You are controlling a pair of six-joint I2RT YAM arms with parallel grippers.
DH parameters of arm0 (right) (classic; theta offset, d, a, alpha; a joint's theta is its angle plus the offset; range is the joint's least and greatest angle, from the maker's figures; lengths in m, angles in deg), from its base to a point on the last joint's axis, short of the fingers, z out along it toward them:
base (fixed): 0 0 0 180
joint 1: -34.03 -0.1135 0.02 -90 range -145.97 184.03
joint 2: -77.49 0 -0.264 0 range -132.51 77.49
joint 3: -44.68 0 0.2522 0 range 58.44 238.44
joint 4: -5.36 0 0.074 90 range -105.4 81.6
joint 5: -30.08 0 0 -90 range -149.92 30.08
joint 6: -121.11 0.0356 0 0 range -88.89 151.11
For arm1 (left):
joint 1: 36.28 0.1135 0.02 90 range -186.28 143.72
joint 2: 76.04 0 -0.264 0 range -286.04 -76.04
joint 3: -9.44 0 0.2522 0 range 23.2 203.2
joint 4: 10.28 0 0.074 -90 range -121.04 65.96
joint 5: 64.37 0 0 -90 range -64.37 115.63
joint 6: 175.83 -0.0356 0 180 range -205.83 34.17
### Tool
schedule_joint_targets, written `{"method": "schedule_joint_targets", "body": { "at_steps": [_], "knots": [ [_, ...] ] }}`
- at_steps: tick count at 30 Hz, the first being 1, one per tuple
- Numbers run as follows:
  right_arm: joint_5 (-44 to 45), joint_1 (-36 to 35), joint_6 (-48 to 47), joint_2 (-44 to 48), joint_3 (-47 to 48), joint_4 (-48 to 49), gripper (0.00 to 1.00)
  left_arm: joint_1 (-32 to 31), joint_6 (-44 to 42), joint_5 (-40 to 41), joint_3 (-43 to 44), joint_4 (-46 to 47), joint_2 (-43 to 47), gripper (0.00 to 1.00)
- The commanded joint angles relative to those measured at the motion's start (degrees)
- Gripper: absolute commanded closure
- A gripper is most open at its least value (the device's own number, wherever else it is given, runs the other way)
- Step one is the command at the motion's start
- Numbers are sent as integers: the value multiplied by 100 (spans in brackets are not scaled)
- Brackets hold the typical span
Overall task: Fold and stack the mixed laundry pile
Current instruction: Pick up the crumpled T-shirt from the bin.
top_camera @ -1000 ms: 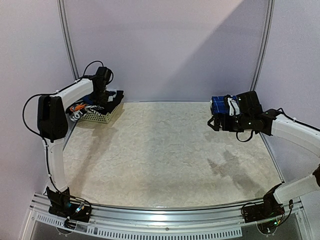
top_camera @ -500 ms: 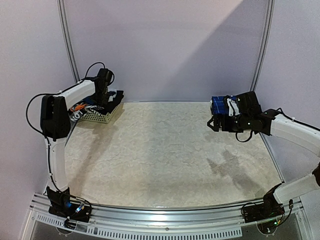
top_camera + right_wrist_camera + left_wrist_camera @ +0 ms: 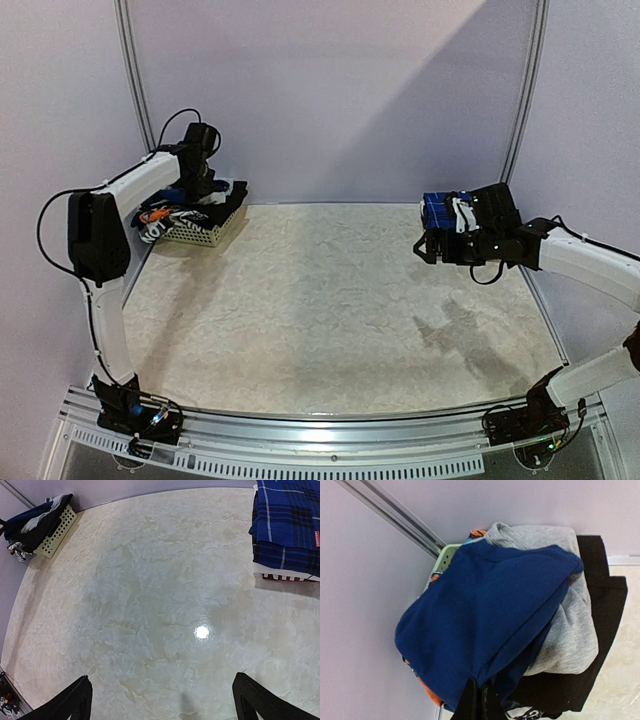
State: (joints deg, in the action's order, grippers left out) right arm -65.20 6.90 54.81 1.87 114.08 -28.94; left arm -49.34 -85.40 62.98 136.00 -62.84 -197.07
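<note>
Both arms extend: the left gripper [image 3: 476, 701], at the far-left corner, pinches a blue garment [image 3: 485, 610] atop the laundry pile [image 3: 572, 630] in the basket [image 3: 212, 236]; the right gripper [image 3: 162, 680] hovers spread, empty, above the table [image 3: 150, 580].

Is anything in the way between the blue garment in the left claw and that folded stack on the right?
Nothing lies on the table between them. The left gripper pinches the blue garment at the basket, far left; the stack sits far right. Only the open right gripper hovers near the stack.
</note>
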Motion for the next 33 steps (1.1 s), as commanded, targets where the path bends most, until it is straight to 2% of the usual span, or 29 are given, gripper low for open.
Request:
{"method": "schedule_joint_targets", "body": {
  "at_steps": [1, 10, 21, 27, 33],
  "knots": [
    [-17, -113, -61, -115, 172, -70, 1, 49, 2, 101, 32, 134, 592, 100],
    [-13, -160, -62, -94, 217, -93, 1, 58, -16, 198, 54, 257, 1001, 100],
    [9, -231, -64, -11, 284, -150, 1, 49, -43, -9, 581, 57, 1533, 100],
    [9, -255, -50, 61, 327, -167, 1, -55, -43, -555, 628, 46, 2095, 100],
    [-35, -320, -41, 201, 369, -235, 1, -668, -43, -1209, 425, -303, 2738, 100]
  ]
}}
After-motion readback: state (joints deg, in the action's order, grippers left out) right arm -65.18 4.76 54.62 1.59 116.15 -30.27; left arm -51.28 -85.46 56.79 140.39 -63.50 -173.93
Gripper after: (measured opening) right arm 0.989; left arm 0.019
